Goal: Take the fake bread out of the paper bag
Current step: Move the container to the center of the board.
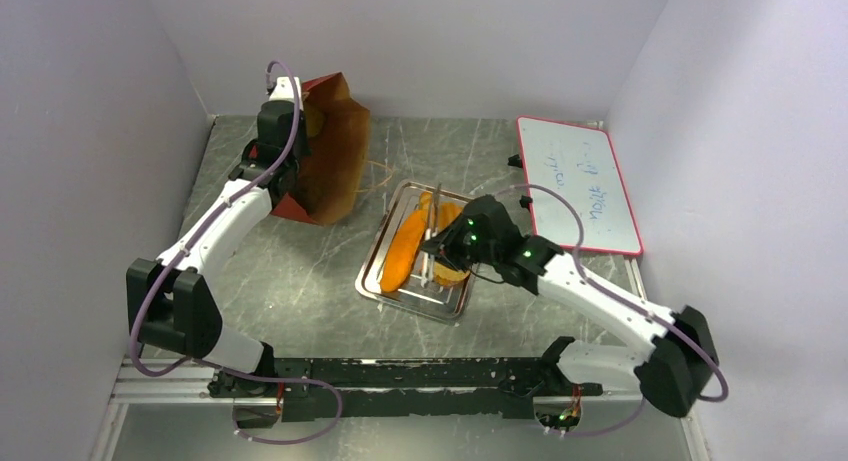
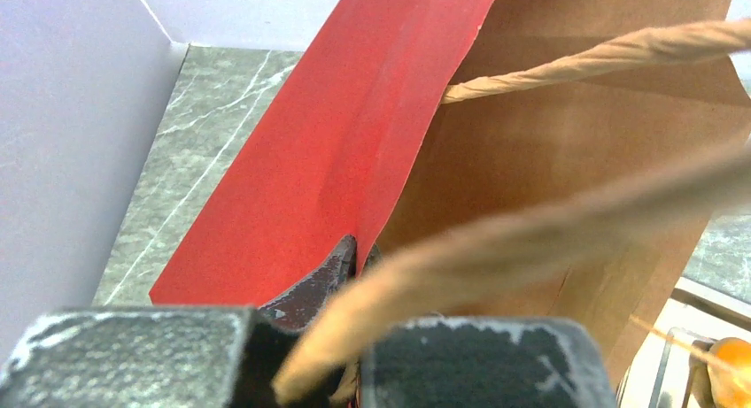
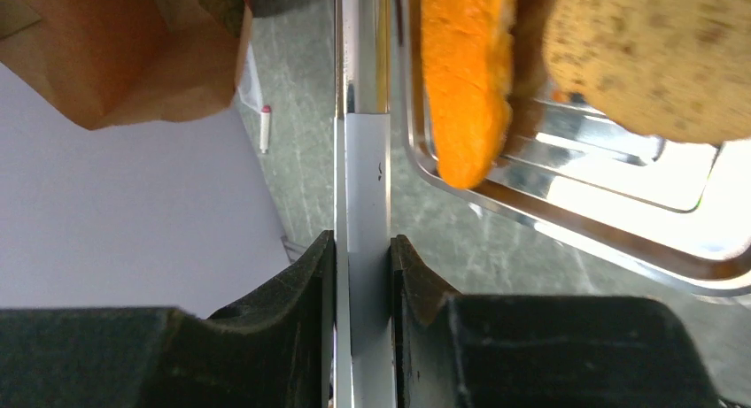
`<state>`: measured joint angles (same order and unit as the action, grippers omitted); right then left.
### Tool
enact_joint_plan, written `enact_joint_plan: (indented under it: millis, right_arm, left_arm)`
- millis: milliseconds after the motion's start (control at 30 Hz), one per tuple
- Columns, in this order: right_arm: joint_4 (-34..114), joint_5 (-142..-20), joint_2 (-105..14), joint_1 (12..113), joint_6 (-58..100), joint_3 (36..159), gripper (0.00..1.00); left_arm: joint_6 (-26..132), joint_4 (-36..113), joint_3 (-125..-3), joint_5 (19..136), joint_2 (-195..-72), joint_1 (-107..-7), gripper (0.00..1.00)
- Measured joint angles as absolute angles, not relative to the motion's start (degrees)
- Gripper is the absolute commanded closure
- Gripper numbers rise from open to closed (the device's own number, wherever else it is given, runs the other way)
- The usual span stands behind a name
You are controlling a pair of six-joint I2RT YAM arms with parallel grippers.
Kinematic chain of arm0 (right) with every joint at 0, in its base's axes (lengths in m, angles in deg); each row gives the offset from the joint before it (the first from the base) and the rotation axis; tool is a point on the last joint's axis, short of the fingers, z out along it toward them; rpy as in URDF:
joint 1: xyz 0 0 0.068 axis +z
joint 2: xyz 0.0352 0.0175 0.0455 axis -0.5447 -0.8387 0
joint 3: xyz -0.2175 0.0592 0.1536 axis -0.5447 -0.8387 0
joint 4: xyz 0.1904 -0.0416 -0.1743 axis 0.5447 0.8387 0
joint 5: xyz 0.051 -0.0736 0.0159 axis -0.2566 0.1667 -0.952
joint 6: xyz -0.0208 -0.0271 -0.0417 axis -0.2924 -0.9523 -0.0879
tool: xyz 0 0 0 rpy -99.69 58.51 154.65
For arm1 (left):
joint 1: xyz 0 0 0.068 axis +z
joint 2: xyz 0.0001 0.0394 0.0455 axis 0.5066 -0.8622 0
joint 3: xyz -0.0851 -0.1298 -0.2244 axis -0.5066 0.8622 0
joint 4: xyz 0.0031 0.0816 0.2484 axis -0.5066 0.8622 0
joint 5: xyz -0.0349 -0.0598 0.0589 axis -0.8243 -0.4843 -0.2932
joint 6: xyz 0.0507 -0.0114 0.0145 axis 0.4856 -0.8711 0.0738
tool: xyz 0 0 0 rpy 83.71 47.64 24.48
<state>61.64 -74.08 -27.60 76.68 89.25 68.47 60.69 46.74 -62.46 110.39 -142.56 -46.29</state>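
We judge the emptying to be partly done, with a transfer step in hand. The paper bag [image 1: 335, 156] stands toward the far left corner of the worktop [image 1: 300, 271], its mouth turned to the middle. The left gripper [image 2: 352, 256] is pinched on the bag's red rim, with a cord handle [image 2: 531, 240] draped across it. A piece of fake bread [image 1: 402, 243] and a long orange piece lie in the metal tray [image 1: 420, 303] near the worktop's middle. The right gripper [image 3: 361, 249] hovers over that tray, clamped on a flat metal strip [image 3: 363, 160]. It may be one arm of a pair of tongs, but the view is too close to say. An orange glint inside the bag may be another piece. Next, we think, the right arm must carry the strip to the bag mouth while the left holds the rim wide.
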Motion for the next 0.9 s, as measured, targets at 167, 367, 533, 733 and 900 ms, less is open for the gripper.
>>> enact_joint_plan:
  millis: [167,367,533,733,900]
  right_arm:
    - [51.3,-77.6,-36.8,76.7,91.8,71.0,0.97]
    - [41.8,-80.0,-42.8,76.7,97.6,71.6,0.97]
    - [35.9,-80.3,-46.0,76.6,103.7,71.8,1.00]
    - [29.2,-79.7,-47.5,76.6,110.5,71.8,1.00]
    - [24.8,-78.3,-47.7,76.6,115.7,70.2,1.00]
  left_arm:
    - [60.0,46.8,-62.4,109.5,-142.3,-45.6,0.93]
    - [59.5,46.7,-62.4,109.2,-141.9,-45.2,0.93]
    - [59.5,46.8,-62.4,109.0,-141.8,-45.1,0.93]
    - [59.5,46.8,-62.4,108.7,-141.8,-45.1,0.93]
    - [59.5,46.8,-62.4,108.7,-141.8,-45.1,0.93]
